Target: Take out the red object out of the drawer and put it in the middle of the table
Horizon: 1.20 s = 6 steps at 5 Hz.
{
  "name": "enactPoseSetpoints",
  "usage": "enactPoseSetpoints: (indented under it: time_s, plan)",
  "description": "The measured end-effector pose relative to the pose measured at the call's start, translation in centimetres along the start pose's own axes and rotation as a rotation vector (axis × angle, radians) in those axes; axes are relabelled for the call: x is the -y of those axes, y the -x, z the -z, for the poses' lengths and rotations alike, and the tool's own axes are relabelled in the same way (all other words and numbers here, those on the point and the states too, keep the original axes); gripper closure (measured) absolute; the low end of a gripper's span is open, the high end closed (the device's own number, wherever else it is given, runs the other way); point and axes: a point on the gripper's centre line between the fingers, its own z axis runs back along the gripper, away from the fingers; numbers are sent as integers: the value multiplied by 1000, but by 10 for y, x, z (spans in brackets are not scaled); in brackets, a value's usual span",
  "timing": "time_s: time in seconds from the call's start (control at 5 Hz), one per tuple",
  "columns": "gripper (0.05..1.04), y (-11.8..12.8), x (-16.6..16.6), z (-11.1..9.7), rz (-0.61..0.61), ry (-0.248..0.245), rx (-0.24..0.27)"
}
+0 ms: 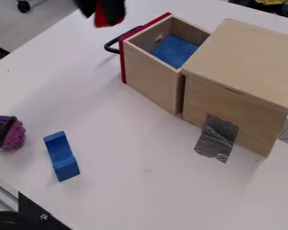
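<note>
One of two stages is done: the red object (102, 19), clear of the open drawer (149, 78), appears gripped between your fingers (115, 10). Remaining for you: placement at the middle of the worktop (137, 191).

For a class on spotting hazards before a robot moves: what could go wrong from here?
The black two-finger gripper holds the red object near the white table's far edge; a slip might drop it off.

Crossing low towards the middle, it could strike the open wooden drawer or its curved black handle.

Lowered too far left in the picture, it may knock the blue notched block.
</note>
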Motion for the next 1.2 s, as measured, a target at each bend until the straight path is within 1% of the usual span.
enactPoseSetpoints:
  time_s: [0.2, 0.4, 0.6, 0.8, 1.0, 1.2]
  plan:
    - [404, 30, -14, 18, -17, -42, -70]
    - [404, 52, -23, 44, -30, -50, -150]
    - [404, 67, -27, 65, -38, -46, -200]
    - [404, 83, -29, 89, -47, -46, -225]
    - [404, 88, -33, 102, -59, -59, -249]
    - [332, 86, -38, 117, -96, -74, -294]
